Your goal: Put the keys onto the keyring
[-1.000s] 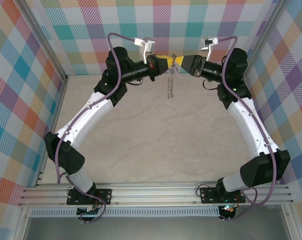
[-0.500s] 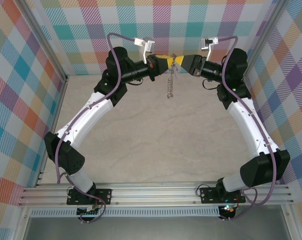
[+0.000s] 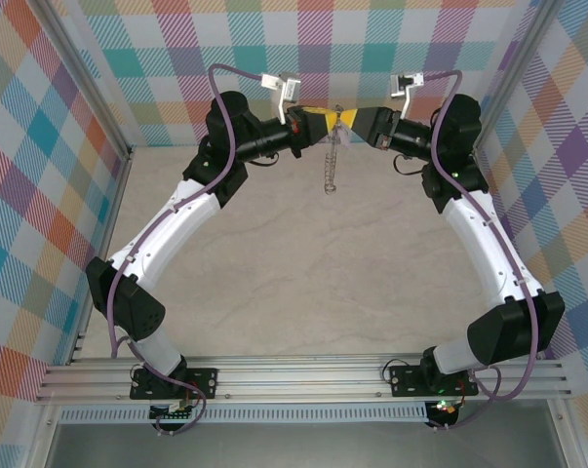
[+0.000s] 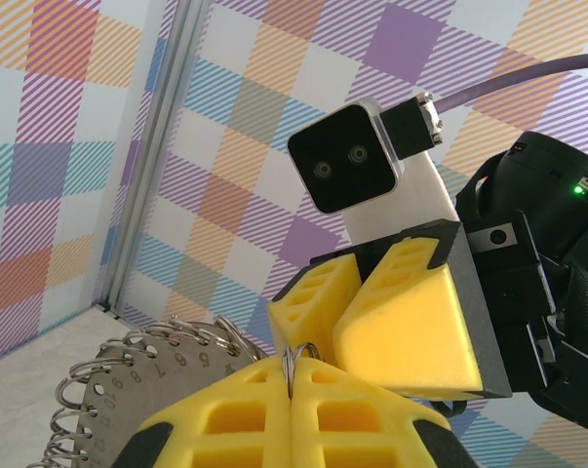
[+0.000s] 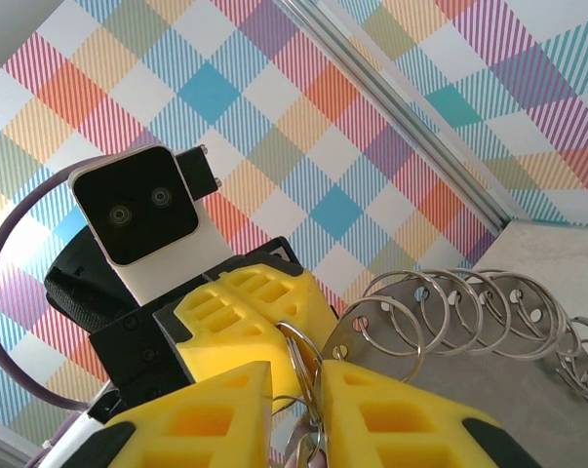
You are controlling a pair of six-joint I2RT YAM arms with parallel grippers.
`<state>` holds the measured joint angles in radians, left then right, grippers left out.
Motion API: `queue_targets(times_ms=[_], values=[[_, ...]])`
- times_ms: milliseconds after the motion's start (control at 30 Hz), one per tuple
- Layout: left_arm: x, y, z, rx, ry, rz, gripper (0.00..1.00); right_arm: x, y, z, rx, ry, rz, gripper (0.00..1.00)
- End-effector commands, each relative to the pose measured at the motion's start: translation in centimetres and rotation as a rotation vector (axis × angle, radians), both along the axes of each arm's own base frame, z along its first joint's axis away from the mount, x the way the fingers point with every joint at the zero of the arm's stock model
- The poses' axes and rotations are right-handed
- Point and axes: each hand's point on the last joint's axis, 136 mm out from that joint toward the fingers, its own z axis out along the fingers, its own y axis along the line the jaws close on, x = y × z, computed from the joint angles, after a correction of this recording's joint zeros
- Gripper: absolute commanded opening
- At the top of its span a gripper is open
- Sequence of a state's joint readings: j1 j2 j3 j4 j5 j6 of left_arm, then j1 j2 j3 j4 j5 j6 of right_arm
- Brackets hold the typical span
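Both grippers meet tip to tip high above the far middle of the table. My left gripper [image 3: 333, 124] [image 4: 294, 369] is shut on a small split ring [image 4: 295, 359]. The keyring [image 3: 330, 166] [image 4: 128, 385] [image 5: 469, 312], a grey numbered metal piece edged with several wire rings, hangs below the tips. My right gripper [image 3: 353, 125] [image 5: 295, 375] faces the left one, its jaws a narrow gap apart. Linked rings [image 5: 308, 356] and the small silvery key [image 5: 311, 450] sit in that gap, against one finger, with a slit showing at the other. A lilac speck [image 3: 344, 137] shows at the tips.
Checked walls [image 3: 59, 146] close in the table [image 3: 303, 283] on the left, back and right. An aluminium rail [image 3: 303, 375] carries both arm bases at the near edge. The pale tabletop lies well below the hanging rings.
My right gripper's jaws have narrowed around the rings. The hanging keyring has shifted slightly. Both arms stay almost where they were.
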<state>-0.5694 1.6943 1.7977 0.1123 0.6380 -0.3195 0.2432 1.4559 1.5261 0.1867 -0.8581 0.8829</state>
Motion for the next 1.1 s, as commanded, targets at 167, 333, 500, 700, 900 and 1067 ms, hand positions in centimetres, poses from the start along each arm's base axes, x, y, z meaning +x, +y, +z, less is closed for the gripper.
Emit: queue_targets(times_ms=[167,333,500,700,900,1067], values=[[-0.3,0.0,2.4,-0.051,-0.071,0.000,0.00,-1.0,0.8,1.4,0.003,-0.062,0.052,0.06],[-0.3,-0.1,2.2,-0.048,-0.068,-0.004,0.00,-0.9,0.8,1.6,-0.001,-0.070,0.052,0.00],[-0.2,0.0,2.1,-0.039,-0.065,0.009,0.00,-1.2,0.8,2.0,-0.023,-0.095,0.052,0.00],[0.0,0.7,2.2,-0.014,-0.075,0.053,0.24,-1.7,0.5,2.0,-0.099,-0.131,0.028,0.00],[0.1,2.2,2.4,0.030,-0.105,0.100,0.43,-2.3,0.2,1.5,-0.187,-0.168,0.018,0.00],[-0.3,3.5,2.4,0.082,-0.138,0.108,0.52,-3.1,-0.2,0.8,-0.284,-0.206,0.019,0.00]])
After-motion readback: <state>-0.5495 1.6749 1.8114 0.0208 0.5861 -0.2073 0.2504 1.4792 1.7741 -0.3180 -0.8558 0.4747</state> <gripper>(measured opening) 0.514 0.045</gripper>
